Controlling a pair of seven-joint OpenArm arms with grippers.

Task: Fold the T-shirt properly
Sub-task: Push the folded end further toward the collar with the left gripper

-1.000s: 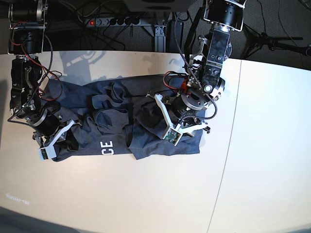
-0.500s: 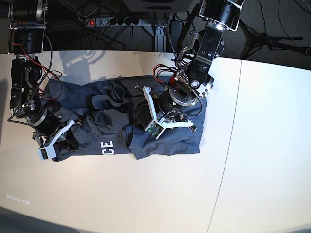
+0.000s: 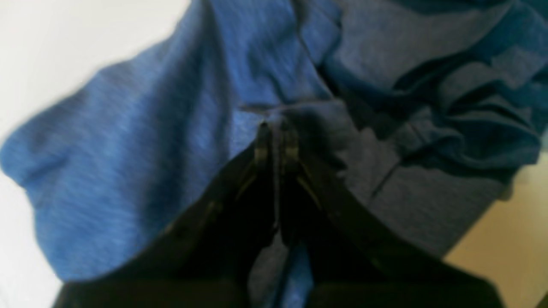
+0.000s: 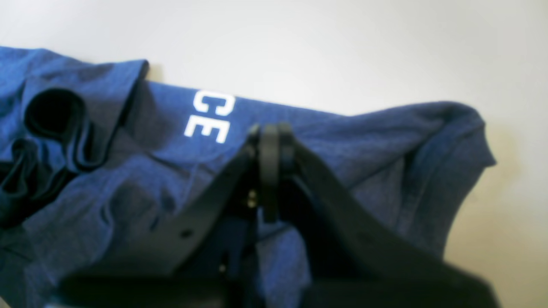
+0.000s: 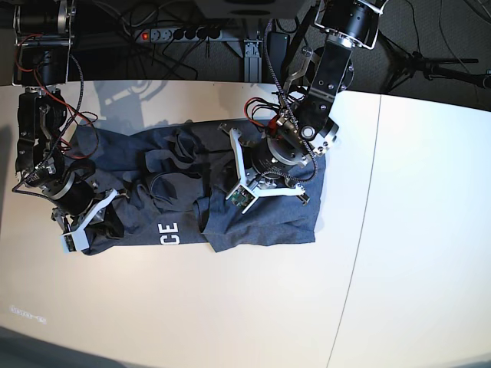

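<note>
The slate-blue T-shirt (image 5: 268,226) lies crumpled across the white table, with white letters "CE" (image 5: 169,232) showing near its front edge. My left gripper (image 5: 234,170) is above the bunched middle of the shirt. In the left wrist view its fingers (image 3: 262,141) stand together, pinching a fold of the T-shirt (image 3: 128,162). My right gripper (image 5: 103,222) sits at the shirt's left end. The right wrist view shows it (image 4: 269,128) shut, with the T-shirt (image 4: 385,141) lying beneath the fingers and the letters (image 4: 209,117) just beyond.
The bare table (image 5: 230,307) spreads in front of the shirt, and a seam (image 5: 360,230) runs down it on the right. A power strip (image 5: 176,34) and cables lie behind the table's back edge. A tripod leg (image 5: 430,65) stands at back right.
My left gripper moved left and toward the back over the shirt's middle and closed from half open onto the fabric. The right arm has not moved.
</note>
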